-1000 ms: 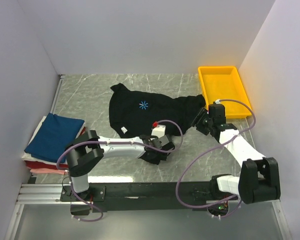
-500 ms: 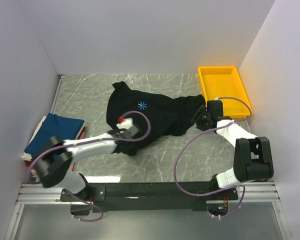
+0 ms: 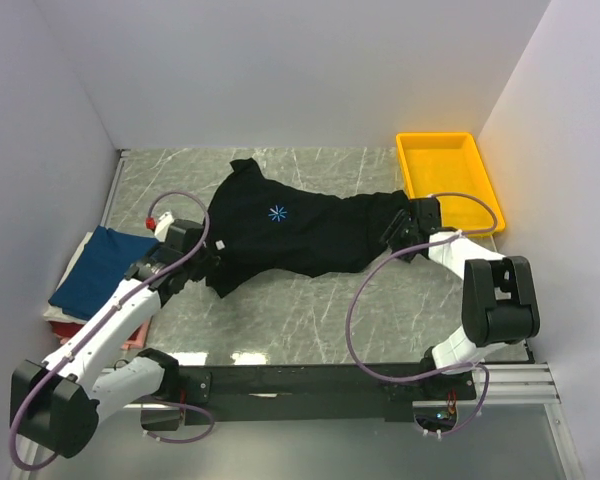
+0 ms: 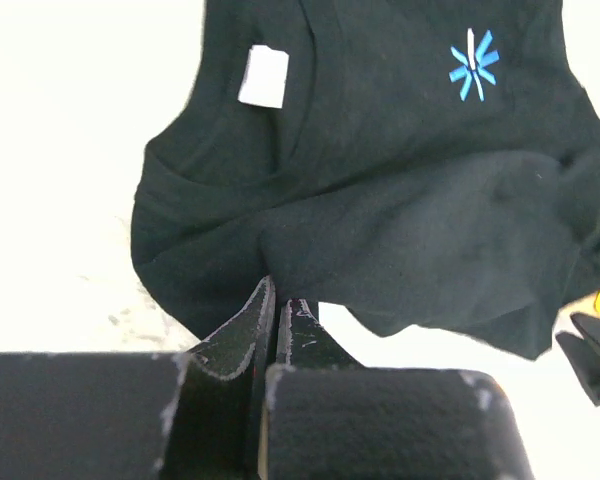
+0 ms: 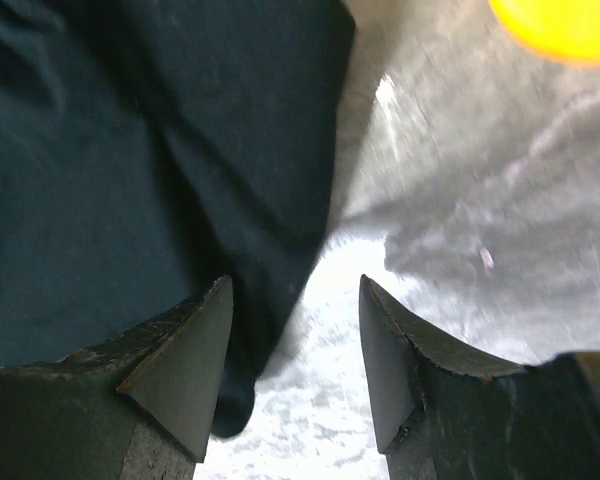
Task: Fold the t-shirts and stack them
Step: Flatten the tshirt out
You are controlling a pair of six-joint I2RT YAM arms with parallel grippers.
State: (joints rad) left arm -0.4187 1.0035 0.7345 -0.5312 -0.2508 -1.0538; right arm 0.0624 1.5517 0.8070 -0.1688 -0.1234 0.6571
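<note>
A black t-shirt (image 3: 300, 235) with a blue star print (image 3: 277, 212) lies stretched across the middle of the table. My left gripper (image 3: 208, 268) is shut on its lower left edge; in the left wrist view the gripper (image 4: 280, 295) pinches the cloth below the white neck label (image 4: 263, 76). At the shirt's right end my right gripper (image 3: 400, 232) stands open. The right wrist view shows the gripper (image 5: 295, 300) low over the table, the cloth's edge (image 5: 180, 180) by its left finger. A folded navy-blue t-shirt (image 3: 105, 268) tops a stack with red (image 3: 72, 326) and pink (image 3: 80, 343) ones.
A yellow tray (image 3: 448, 180) sits at the back right, just behind my right gripper, and shows as a yellow corner (image 5: 570, 20) in the right wrist view. The folded stack lies against the left wall. White walls close in the grey marble table (image 3: 320, 320) on three sides.
My left gripper shut on the black shirt and pulled it to the left, drawing the cloth out long. My right gripper moved slightly back to the shirt's right end and stayed open.
</note>
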